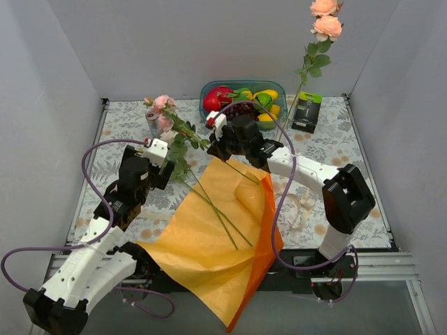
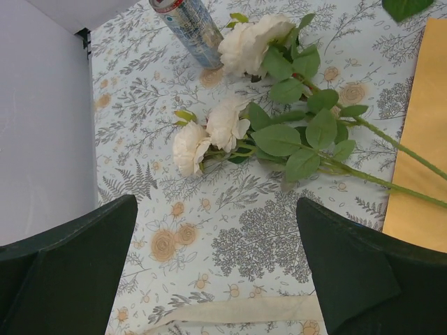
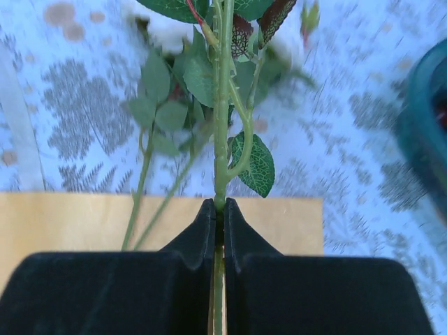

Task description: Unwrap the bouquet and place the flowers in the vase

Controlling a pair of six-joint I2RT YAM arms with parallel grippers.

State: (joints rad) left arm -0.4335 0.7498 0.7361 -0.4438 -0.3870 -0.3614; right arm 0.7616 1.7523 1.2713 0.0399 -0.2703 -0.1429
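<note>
The bouquet lies unwrapped, its orange paper (image 1: 209,244) spread rumpled at the table's front middle. Cream roses (image 1: 164,105) lie left of the paper, and their long stems (image 1: 220,213) cross it. My right gripper (image 1: 216,147) hovers at the paper's far edge, shut on one green stem (image 3: 222,167), as the right wrist view's gripper (image 3: 219,204) shows. My left gripper (image 1: 165,165) is open over the cloth; in the left wrist view it (image 2: 216,209) stands just short of cream roses (image 2: 209,132). A peach rose (image 1: 327,24) stands tall in the barely visible vase (image 1: 292,110).
A blue tub of fruit (image 1: 209,89) sits at the back middle, with a black-and-green box (image 1: 307,112) to its right. A silver can (image 1: 152,122) stands by the cream roses. The cream ribbon (image 1: 304,206) lies right of the paper, and a strip of ribbon (image 2: 237,310) lies under my left gripper.
</note>
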